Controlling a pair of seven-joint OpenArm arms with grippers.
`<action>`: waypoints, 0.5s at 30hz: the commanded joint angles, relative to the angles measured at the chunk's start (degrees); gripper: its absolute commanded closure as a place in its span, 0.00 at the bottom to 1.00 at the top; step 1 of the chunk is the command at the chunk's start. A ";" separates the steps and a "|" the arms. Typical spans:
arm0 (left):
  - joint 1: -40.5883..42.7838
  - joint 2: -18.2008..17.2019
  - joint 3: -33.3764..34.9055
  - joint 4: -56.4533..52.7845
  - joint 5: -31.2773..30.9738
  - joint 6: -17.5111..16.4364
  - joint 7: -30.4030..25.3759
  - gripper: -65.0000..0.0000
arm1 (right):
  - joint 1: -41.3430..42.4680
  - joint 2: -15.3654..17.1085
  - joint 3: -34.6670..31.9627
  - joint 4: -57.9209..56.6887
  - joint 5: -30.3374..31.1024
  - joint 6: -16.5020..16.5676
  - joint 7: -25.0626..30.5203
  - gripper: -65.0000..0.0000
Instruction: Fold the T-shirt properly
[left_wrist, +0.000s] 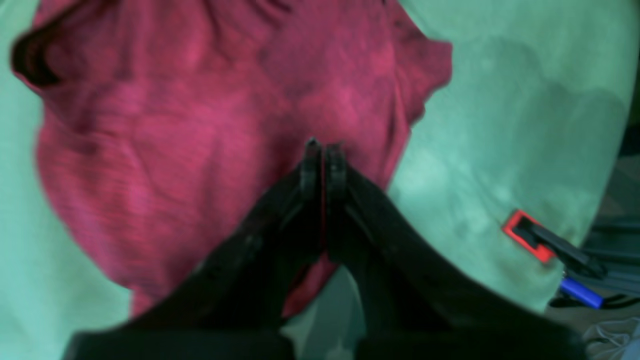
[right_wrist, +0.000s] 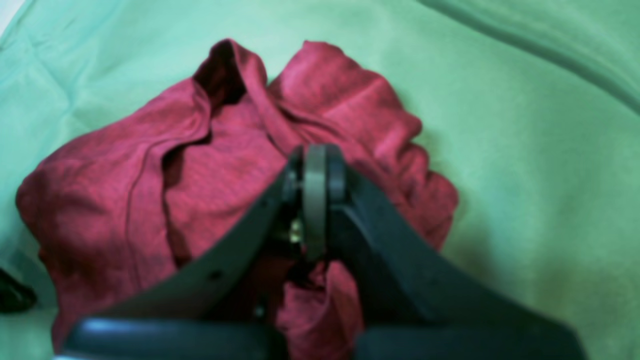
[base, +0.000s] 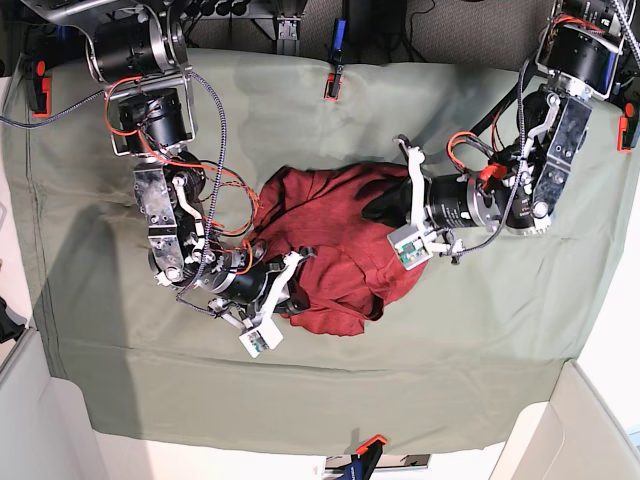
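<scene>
A dark red T-shirt (base: 335, 250) lies bunched in a loose, wrinkled heap near the middle of a desk covered with a sage-green cloth (base: 470, 360). Two black robot arms reach over the heap from opposite sides.

In the left wrist view, the left tool (left_wrist: 324, 150) has its fingers pressed together, with a thin strip of red fabric showing through the gap between them — it is closed on nothing, above the T-shirt (left_wrist: 200, 125).

In the right wrist view, the right tool (right_wrist: 315, 160) is likewise squeezed closed, with folds of the T-shirt (right_wrist: 150, 190) gathered under its tips — it appears to be holding nothing.

Orange clamps (base: 332, 86) pin the green cloth at the desk's far and near edges.
</scene>
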 joint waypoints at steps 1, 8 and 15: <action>-0.55 -0.61 -0.44 0.72 -0.79 -0.12 -0.96 0.98 | 1.60 -0.66 0.11 0.17 0.31 0.07 1.14 1.00; 0.94 -0.61 -0.72 0.72 -0.79 -0.12 -0.61 0.98 | 1.77 -0.63 0.11 -5.51 -2.93 0.02 4.66 1.00; 3.08 -0.61 -6.16 0.72 -2.45 -0.12 -0.57 0.98 | 5.20 -0.44 0.11 -10.99 -9.40 -3.56 8.90 1.00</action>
